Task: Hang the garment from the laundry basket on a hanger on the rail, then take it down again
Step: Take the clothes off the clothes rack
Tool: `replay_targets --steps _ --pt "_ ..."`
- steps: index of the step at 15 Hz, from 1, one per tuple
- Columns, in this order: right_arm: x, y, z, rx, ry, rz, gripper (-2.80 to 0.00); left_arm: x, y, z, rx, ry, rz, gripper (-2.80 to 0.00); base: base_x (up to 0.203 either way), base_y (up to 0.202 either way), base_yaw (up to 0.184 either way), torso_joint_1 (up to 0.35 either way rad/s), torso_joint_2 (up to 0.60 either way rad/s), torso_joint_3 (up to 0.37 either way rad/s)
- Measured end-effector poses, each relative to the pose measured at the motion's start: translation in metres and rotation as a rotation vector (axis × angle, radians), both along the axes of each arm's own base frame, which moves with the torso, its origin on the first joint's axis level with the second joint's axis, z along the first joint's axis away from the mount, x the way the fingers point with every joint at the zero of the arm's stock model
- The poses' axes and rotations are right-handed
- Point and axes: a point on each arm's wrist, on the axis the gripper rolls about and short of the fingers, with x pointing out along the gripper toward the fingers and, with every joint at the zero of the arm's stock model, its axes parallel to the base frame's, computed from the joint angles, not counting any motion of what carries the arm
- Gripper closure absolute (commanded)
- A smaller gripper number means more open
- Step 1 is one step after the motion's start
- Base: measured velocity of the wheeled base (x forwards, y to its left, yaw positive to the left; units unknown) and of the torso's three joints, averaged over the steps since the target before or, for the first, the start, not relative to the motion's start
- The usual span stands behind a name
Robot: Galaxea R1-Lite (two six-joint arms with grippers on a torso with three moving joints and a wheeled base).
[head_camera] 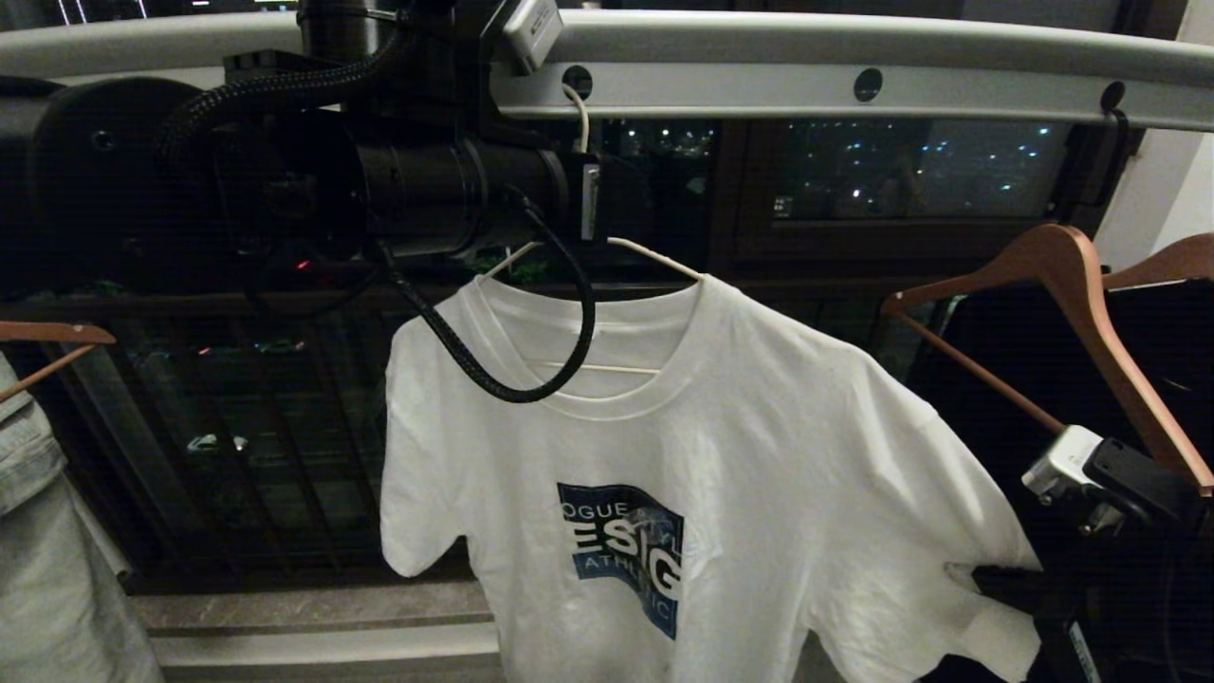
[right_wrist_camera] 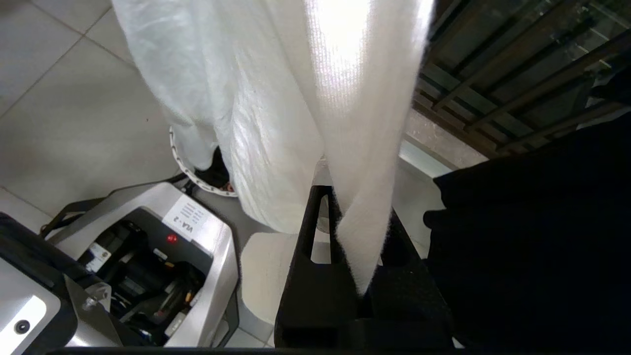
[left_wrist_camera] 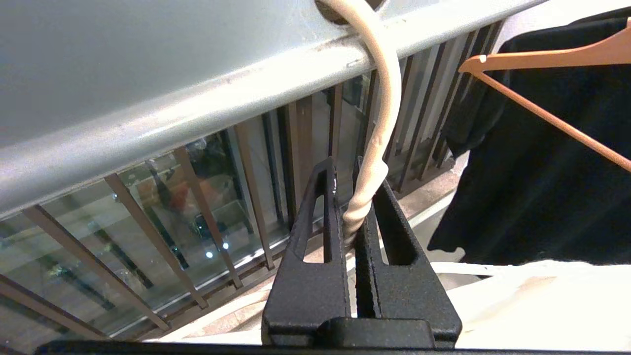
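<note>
On garment [head_camera: 721, 474]: "ESIG", "ATHL" | robot base [right_wrist_camera: 197, 231]: "VLA-2"

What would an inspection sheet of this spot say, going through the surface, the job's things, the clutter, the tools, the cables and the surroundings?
Surface: pale tiled floor; a stone ledge below the balcony bars.
Job's things: white T-shirt on the cream wire hanger, whose hook sits in a hole of the grey rail; the basket is largely hidden behind the shirt.
Clutter: brown wooden hangers, one carrying a black garment; a pale garment at the left edge.
Tools: left tool shut on the hanger's twisted neck; right tool shut on a fold of the T-shirt.
Cables: black sleeved cable looping in front of the collar.
Surroundings: dark balcony bars, night city lights.
</note>
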Motion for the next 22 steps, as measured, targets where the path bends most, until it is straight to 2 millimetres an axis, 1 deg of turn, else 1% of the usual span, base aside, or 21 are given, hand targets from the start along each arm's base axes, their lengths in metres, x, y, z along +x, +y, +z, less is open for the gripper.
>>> replay_targets --steps 5,6,9,13,15,17,18,20,22 --pt "0.0 0.0 0.001 0.001 -0.008 0.002 0.0 0.0 0.0 0.0 0.0 0.0 0.0 0.0 0.0 0.0 0.0 0.0 0.0 0.0" --pt "0.0 0.0 0.002 -0.005 -0.02 0.009 -2.8 0.0 0.0 0.0 0.0 0.0 0.0 0.0 0.0 0.0 0.0 0.0 0.0 0.0" --pt "0.001 0.0 0.003 -0.011 -0.042 0.017 -2.8 0.0 0.0 0.0 0.0 0.0 0.001 0.0 0.0 0.0 0.0 0.0 0.0 0.0" --pt "-0.005 -0.001 0.004 -0.019 -0.064 0.031 -2.8 0.0 0.0 -0.001 0.001 0.002 0.0 0.0 0.0 0.0 0.0 0.0 0.0 0.0" --pt "-0.008 -0.002 0.013 -0.007 -0.105 0.029 -2.8 0.0 0.0 -0.001 0.002 0.003 0.0 0.0 0.0 0.0 0.0 0.0 0.0 0.0" --pt "-0.015 -0.004 0.026 0.013 -0.172 0.03 -2.8 0.0 0.0 -0.001 0.003 0.005 0.0 0.0 0.0 0.0 0.0 0.0 0.0 0.0" --pt "-0.018 -0.005 0.033 0.023 -0.204 0.03 0.0 0.0 0.0 -0.002 0.004 0.006 0.0 0.0 0.0 0.0 0.0 0.0 0.0 0.0" --pt "-0.024 -0.006 0.04 0.035 -0.244 0.031 0.0 0.0 0.0 -0.002 0.005 0.006 0.0 0.0 0.0 0.0 0.0 0.0 0.0 0.0" --pt "-0.029 -0.007 0.043 0.04 -0.264 0.032 0.0 0.0 0.0 -0.002 0.005 0.007 0.0 0.0 0.0 0.0 0.0 0.0 0.0 0.0"
